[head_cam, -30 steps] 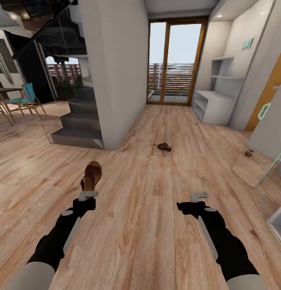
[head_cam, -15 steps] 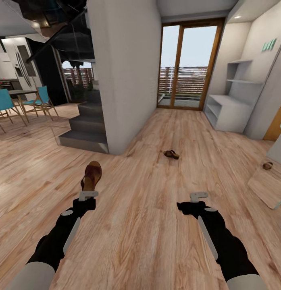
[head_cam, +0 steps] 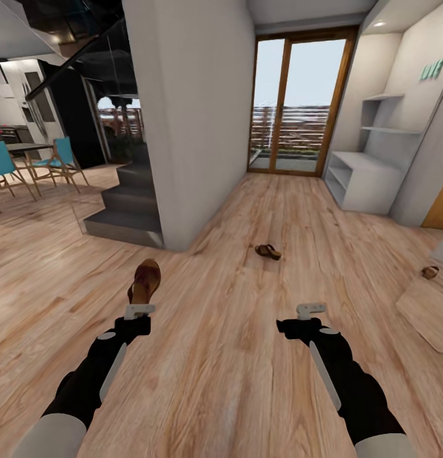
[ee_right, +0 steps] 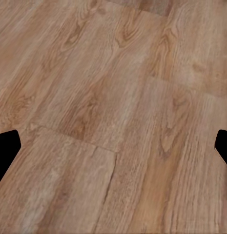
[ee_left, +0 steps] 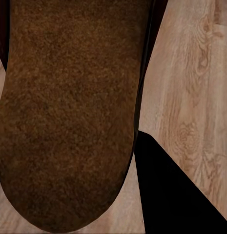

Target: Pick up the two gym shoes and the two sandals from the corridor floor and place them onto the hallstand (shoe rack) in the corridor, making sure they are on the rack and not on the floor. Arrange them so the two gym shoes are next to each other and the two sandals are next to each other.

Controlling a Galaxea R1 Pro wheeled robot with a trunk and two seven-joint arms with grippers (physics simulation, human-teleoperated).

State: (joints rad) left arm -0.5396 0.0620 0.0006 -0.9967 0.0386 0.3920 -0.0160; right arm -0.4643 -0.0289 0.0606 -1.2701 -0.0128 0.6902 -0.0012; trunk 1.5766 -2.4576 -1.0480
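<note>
My left gripper (head_cam: 139,310) is shut on a dark brown sandal (head_cam: 145,282), held out ahead of the arm above the wood-plank floor (head_cam: 221,356). The left wrist view shows that sandal's brown sole (ee_left: 69,112) up close beside one black finger (ee_left: 176,195). The second sandal (head_cam: 267,251) lies on the floor in mid-corridor. My right gripper (head_cam: 311,310) is open and holds nothing; bare planks lie between its fingertips (ee_right: 6,151). The pale-grey hallstand (head_cam: 364,181) with mint letters (head_cam: 432,69) stands at the far right. The gym shoes are out of view.
A white wall corner (head_cam: 183,127) and dark stairs (head_cam: 126,213) stand to the left. Glass doors (head_cam: 297,108) close the corridor's end. A small brown object (head_cam: 429,272) sits by a pale wooden panel (head_cam: 431,308) at the right. Teal chairs (head_cam: 56,162) are far left.
The whole picture has shifted as the camera turned and moved, so the hallstand and the floor sandal sit further right in frame. Both arms keep their pose, and the left still holds the sandal.
</note>
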